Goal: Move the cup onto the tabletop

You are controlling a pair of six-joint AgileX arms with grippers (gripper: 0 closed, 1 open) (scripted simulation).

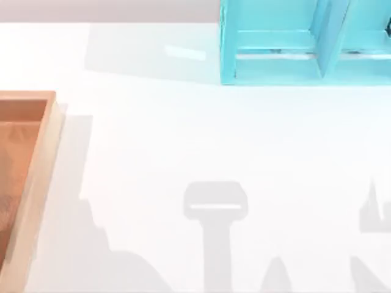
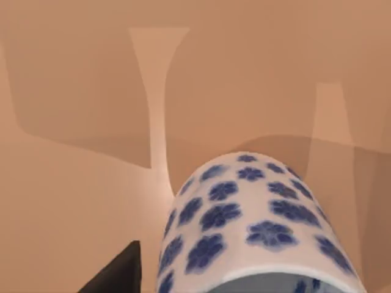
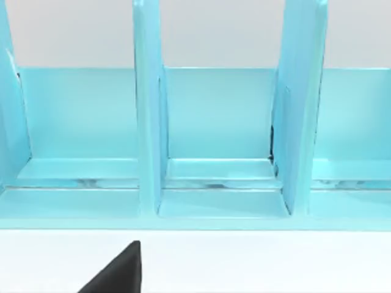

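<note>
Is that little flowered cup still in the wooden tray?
Apparently yes: in the left wrist view the cup has only the tray's orange-brown wood behind it, no white tabletop.

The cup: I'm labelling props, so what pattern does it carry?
Blue flower shapes on white, clearest on the cup in the left wrist view.

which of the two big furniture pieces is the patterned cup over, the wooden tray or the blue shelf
The orange-brown wooden tray: the white cup with blue flowers has the tray's brown floor behind it in the left wrist view, while the light blue shelf unit holds none.

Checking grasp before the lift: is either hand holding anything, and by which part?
It cannot be told. The cup sits close under the left wrist camera above the wooden tray, but no contact shows.
</note>
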